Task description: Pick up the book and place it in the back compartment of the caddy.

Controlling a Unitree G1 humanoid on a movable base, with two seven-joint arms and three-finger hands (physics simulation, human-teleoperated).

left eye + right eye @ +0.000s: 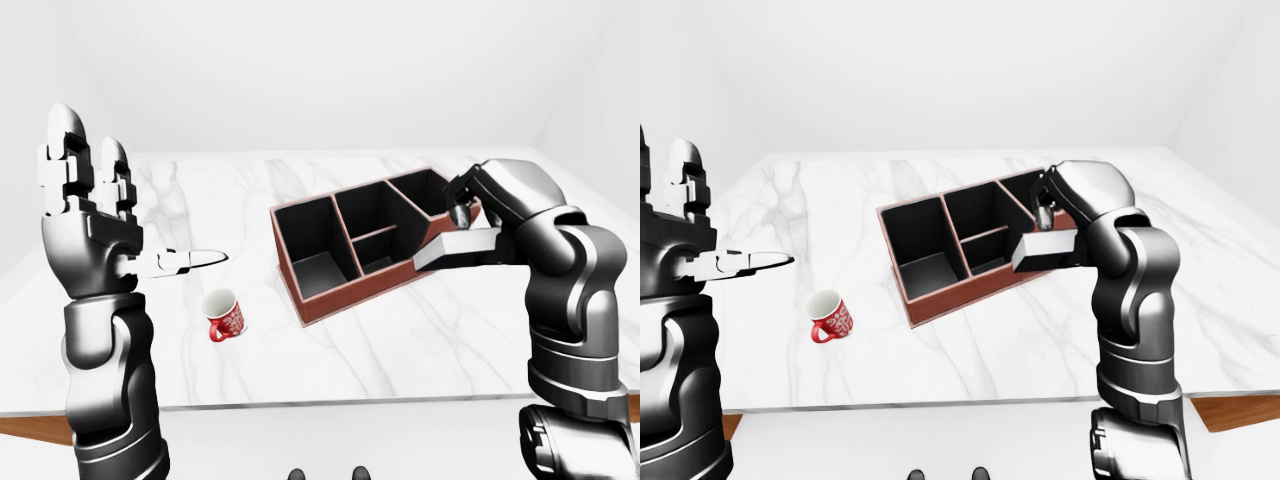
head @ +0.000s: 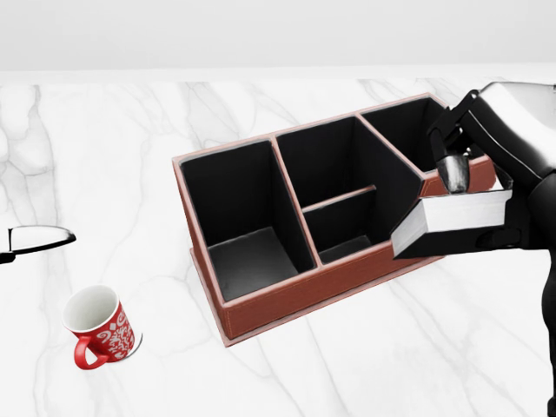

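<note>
Right now your right hand (image 2: 486,187) is clamped on the book (image 2: 452,221), a flat black-covered slab with a pale block of page edges, held level in the air at the right of the head view. Its near corner overlaps the caddy's (image 2: 287,300) red-brown outer wall, beside the compartment at the upper right of that view. That caddy is a long box with leather-like reddish sides, a pale trimmed rim and matte black lining, split into several square-walled compartments, with a step down in its side wall. It sits on the white marble desk (image 2: 104,156), glossy and veined in grey.

At lower left of the head view you have a red mug (image 2: 100,326) with a white pattern and white inside, standing upright.

Only the eye views show your left hand (image 1: 85,215): glossy dark metal, raised at the left, fingers spread apart and upright, holding nothing. The head view catches just a black sliver at its left edge.
</note>
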